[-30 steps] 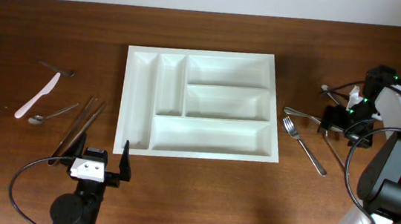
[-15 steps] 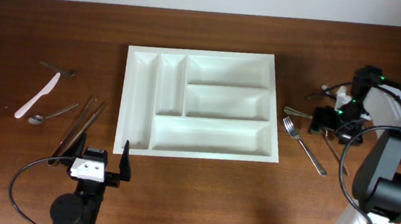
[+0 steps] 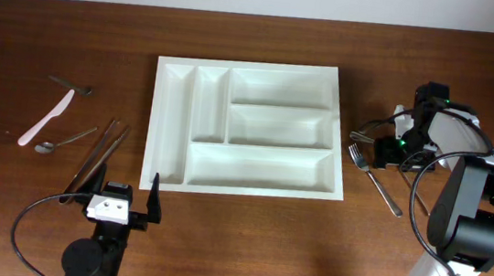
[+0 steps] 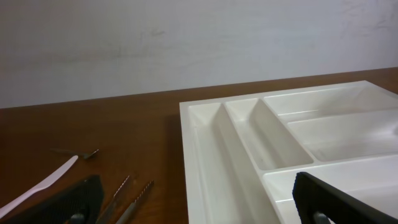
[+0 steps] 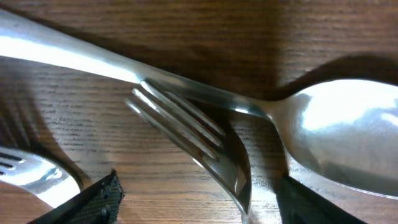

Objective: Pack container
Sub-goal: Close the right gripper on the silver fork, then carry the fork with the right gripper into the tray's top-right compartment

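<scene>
The right fingers [image 5: 99, 198] stand spread on either side of a fork [image 5: 186, 130] that lies against a spoon [image 5: 342, 137] on the table [image 3: 235, 247], pinching nothing yet. The left fingers [image 4: 68, 199] are spread wide and empty, near the front left corner of the white tray [image 3: 262, 169]. The tray sits mid-table with all five compartments bare. Packing looks unstarted, and more cutlery [image 3: 98, 155] waits to the tray's left. No writing is readable.

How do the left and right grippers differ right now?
The left gripper sits at the front of the table, by a corner of the cutlery tray; the right gripper is down among cutlery right of it. The left one's fingers bracket nothing; the right one's straddle a fork beside a spoon. Both are open, holding nothing.
</scene>
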